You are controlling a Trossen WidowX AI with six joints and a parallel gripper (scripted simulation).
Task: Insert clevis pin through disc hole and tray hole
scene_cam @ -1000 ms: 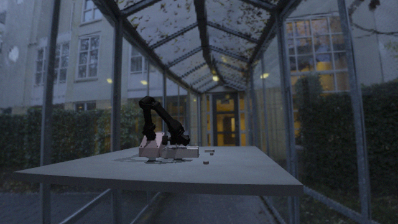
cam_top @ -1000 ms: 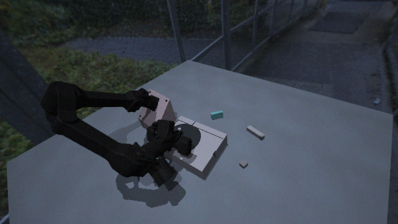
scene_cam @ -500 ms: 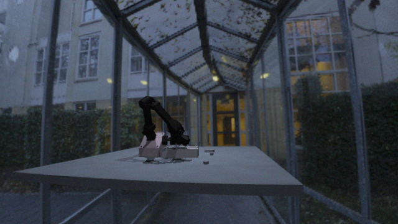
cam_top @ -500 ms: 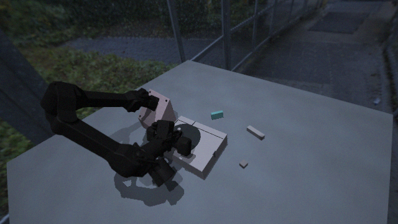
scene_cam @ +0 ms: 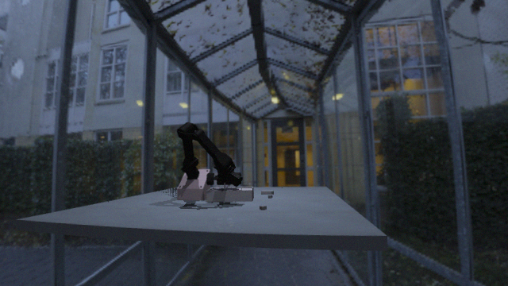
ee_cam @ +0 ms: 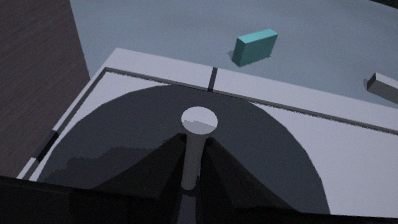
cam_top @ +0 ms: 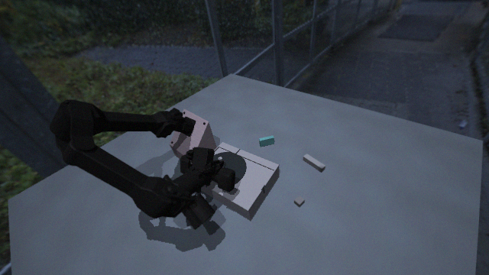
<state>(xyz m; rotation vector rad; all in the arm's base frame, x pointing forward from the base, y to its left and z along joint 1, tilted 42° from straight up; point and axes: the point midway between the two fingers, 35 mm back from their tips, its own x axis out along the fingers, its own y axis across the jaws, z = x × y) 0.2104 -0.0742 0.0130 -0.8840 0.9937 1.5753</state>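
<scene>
Presently, the gripper [cam_top: 221,162] [ee_cam: 194,144] is clamped on the pin [cam_top: 220,158] [ee_cam: 199,121], head uppermost, above the dark disc [cam_top: 238,168] [ee_cam: 135,117] in the tray [cam_top: 248,191] [scene_cam: 242,194] [ee_cam: 350,155]. Because the fingers mask the hole, sideways misalignment could make the tip catch and shove the disc.

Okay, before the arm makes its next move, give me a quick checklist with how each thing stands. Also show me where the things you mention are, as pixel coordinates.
1. Gripper [cam_top: 218,162] [ee_cam: 194,144] closed on the pin [ee_cam: 193,160]: ok.
2. Pin held with its head up: ok, the head shows above the fingertips.
3. Disc [cam_top: 238,165] [ee_cam: 270,145] lying flat in the tray [cam_top: 255,183] [scene_cam: 242,194] [ee_cam: 360,165]: ok.
4. Pin tip lined up with the disc's hole: cannot tell, the hole isn't visible.
5. Teal block [cam_top: 267,141] [ee_cam: 256,48] clear of the tray: ok.
6. Gripper free of the pin: not ok, still to do.
</scene>
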